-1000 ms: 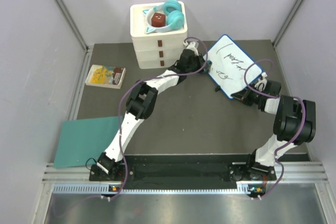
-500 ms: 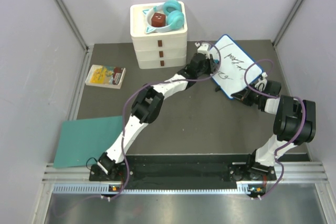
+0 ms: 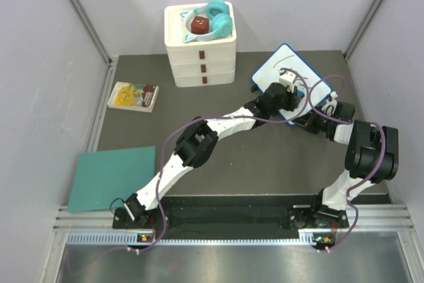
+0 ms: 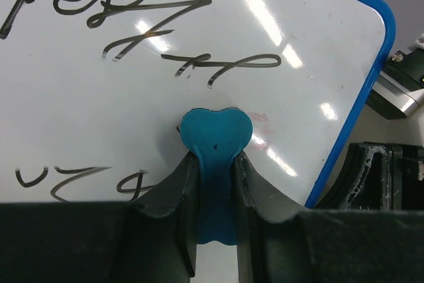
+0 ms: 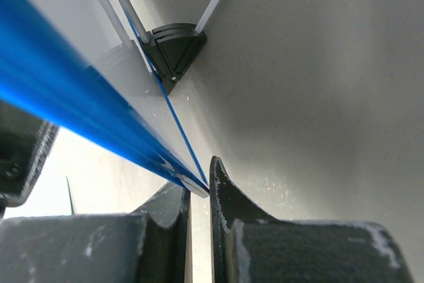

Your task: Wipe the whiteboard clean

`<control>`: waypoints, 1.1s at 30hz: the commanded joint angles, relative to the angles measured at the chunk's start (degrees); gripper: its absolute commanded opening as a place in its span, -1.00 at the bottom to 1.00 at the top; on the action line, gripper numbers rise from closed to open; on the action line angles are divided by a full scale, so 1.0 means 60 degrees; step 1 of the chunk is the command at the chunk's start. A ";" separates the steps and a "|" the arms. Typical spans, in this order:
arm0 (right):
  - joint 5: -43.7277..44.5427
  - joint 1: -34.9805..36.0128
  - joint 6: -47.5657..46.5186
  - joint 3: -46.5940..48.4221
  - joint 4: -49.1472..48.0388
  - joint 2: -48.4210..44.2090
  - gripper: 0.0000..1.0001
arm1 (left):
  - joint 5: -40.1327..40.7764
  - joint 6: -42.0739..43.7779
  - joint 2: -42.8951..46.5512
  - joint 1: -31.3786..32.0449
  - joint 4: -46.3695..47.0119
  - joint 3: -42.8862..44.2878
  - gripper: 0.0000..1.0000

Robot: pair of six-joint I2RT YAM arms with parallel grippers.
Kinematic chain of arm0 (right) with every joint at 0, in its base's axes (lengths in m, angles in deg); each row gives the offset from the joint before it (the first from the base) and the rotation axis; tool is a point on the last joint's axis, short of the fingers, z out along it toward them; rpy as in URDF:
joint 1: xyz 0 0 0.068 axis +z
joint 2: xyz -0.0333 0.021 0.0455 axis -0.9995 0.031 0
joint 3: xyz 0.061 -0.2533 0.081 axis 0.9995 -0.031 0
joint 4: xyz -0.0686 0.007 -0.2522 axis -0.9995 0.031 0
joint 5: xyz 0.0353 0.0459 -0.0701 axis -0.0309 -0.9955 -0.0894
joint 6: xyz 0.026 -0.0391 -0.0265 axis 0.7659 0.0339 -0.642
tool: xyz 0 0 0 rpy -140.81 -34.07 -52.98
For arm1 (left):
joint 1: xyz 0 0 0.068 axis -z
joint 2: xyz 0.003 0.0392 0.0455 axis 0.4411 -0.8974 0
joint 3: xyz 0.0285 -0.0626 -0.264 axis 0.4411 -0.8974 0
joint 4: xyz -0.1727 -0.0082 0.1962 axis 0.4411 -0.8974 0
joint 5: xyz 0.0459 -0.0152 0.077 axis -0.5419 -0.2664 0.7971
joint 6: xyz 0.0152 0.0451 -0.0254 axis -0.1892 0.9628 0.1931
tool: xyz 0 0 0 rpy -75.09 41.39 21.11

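The whiteboard (image 3: 281,67), white with a blue rim, stands tilted at the back right of the table. Black writing still shows on its face (image 4: 132,91). My left gripper (image 3: 287,92) reaches over the board's lower half, shut on a small teal eraser (image 4: 215,134) whose rounded head presses on the white surface just below the writing. The left fingers (image 4: 182,183) clamp the eraser's stem. My right gripper (image 3: 309,120) is shut on the board's near right blue rim (image 5: 66,104), which runs in between its two pads (image 5: 222,190).
A white drawer box (image 3: 200,57) stands at the back, with teal headphones (image 3: 220,18) and a dark red block (image 3: 199,26) on top. A yellow booklet (image 3: 133,95) lies at the left, a teal sheet (image 3: 112,177) at the near left. One black board foot (image 5: 173,48) rests on the table.
My left gripper has swept from beside the drawer box rightward onto the whiteboard's lower half, carrying the eraser. The right arm and the board have stayed where they were.
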 commanded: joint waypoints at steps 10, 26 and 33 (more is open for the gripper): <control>0.0496 0.0120 -0.0573 -0.0356 0.2010 0.0358 -1.00 | 0.0042 -0.1688 -0.0658 -0.0527 -0.1932 -0.0845 -1.00; 0.0511 0.0120 -0.0573 -0.0386 0.2010 0.0343 -1.00 | 0.3381 -0.2041 -0.0028 -0.0688 -0.3088 -0.1271 -1.00; 0.0511 0.0120 -0.0544 -0.0400 0.2024 0.0314 -1.00 | 0.3546 -0.2202 -0.0160 -0.0703 -0.3267 -0.0934 -1.00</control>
